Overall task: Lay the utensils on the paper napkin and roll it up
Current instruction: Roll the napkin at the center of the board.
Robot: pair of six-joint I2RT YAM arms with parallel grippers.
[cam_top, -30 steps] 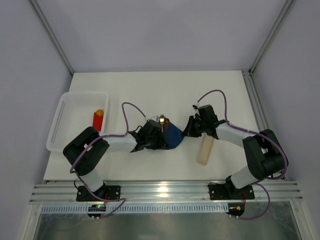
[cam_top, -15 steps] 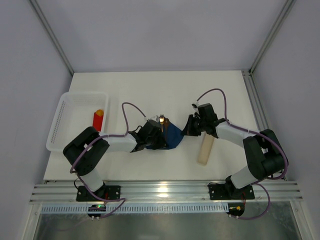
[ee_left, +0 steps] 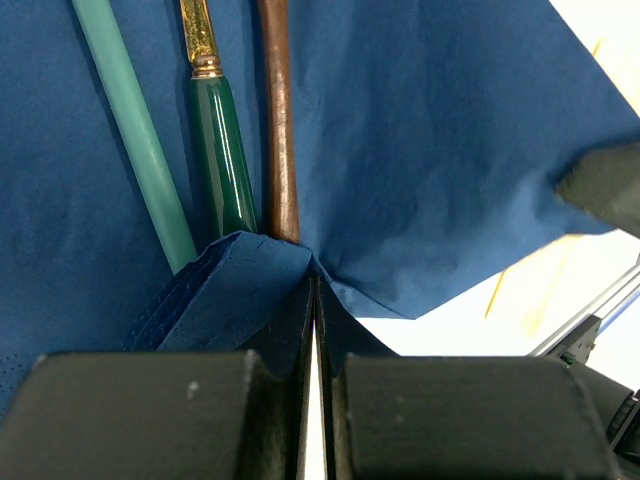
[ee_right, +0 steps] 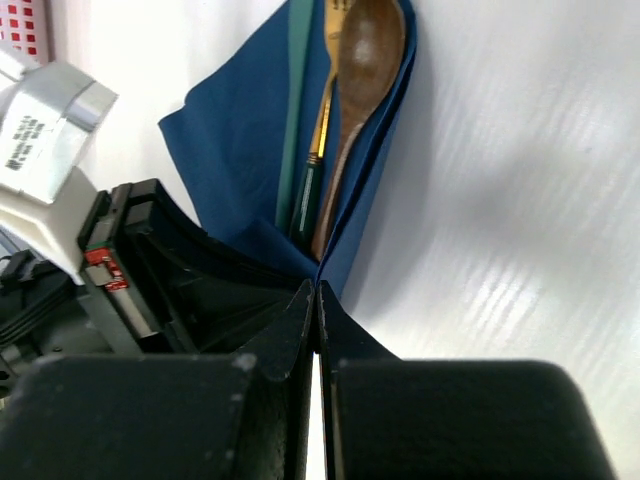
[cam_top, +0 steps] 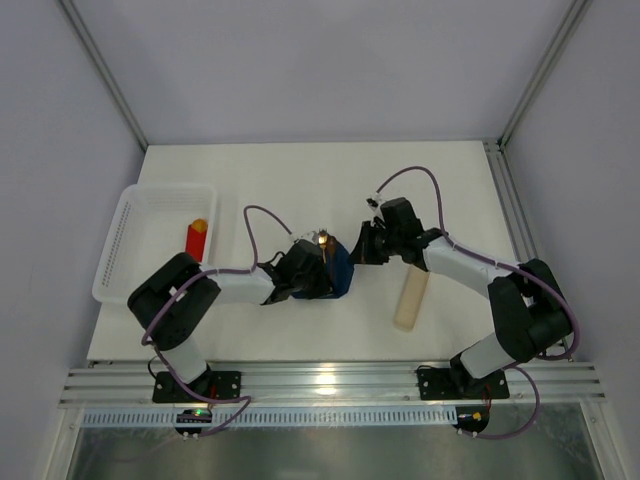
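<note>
A white table [cam_top: 300,180] stands inside plain grey walls [cam_top: 300,60] with aluminium posts [cam_top: 103,70]. Left jaws and right jaws each clench the dark navy-blue paper napkin [ee_left: 420,150] upon it.

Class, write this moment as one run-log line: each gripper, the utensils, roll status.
left gripper: shut on paper napkin | right gripper: shut on paper napkin | utensils: three, side by side on paper napkin | roll: not finished

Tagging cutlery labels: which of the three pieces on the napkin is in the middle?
The green-handled piece with a gold neck, lying between the teal stick and the brown wooden spoon.
</note>
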